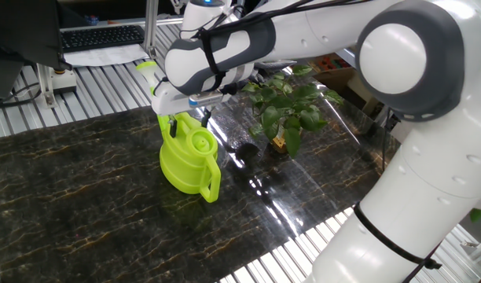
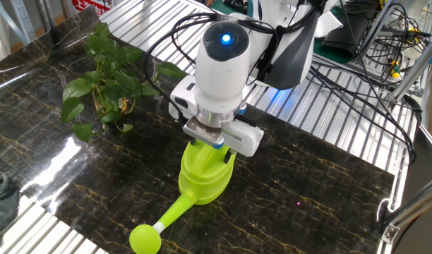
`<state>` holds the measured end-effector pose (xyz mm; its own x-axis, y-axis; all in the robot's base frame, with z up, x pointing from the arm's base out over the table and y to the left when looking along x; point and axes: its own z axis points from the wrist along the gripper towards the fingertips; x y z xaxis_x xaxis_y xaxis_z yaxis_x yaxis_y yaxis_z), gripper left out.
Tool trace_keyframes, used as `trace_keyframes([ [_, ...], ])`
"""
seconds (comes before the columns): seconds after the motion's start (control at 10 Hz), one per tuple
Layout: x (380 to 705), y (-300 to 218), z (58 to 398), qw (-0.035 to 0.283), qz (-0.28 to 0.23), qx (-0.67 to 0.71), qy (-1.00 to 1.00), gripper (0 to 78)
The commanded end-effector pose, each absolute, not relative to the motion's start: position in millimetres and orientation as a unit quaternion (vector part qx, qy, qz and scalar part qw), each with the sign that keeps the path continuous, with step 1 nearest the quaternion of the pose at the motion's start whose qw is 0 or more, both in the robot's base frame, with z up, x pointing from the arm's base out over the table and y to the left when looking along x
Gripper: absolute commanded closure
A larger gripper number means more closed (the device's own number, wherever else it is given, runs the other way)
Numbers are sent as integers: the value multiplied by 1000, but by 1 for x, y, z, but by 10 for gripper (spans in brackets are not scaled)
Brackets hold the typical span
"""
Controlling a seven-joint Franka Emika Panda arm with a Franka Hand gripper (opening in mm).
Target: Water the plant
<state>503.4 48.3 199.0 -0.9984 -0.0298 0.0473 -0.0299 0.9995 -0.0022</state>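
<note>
the plant [image 2: 103,85] stands well apart from the claw [image 1: 188,119].

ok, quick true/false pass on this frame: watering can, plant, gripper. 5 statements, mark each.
1. The watering can stands upright on the dark marble-patterned table. True.
2. The plant is tipped over on its side. False: it stands upright, leaves up, with a yellow-orange tag near its base.
3. The gripper is at the top of the can. True; whether the fingers are clamped on it cannot be told from either view.
4. The can's spout points at the plant. False: in the other fixed view the spout runs toward the near edge of the table, while the plant sits to the far left.
5. The can is blue. False: it is lime green.
</note>
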Motion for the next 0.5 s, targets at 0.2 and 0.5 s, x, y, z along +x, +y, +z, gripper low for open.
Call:
trace_keyframes([
  [0.2, 496, 48, 203, 25, 3, 12, -1000, 2],
  [0.5, 497, 48, 202, 26, 2, 13, -1000, 2],
])
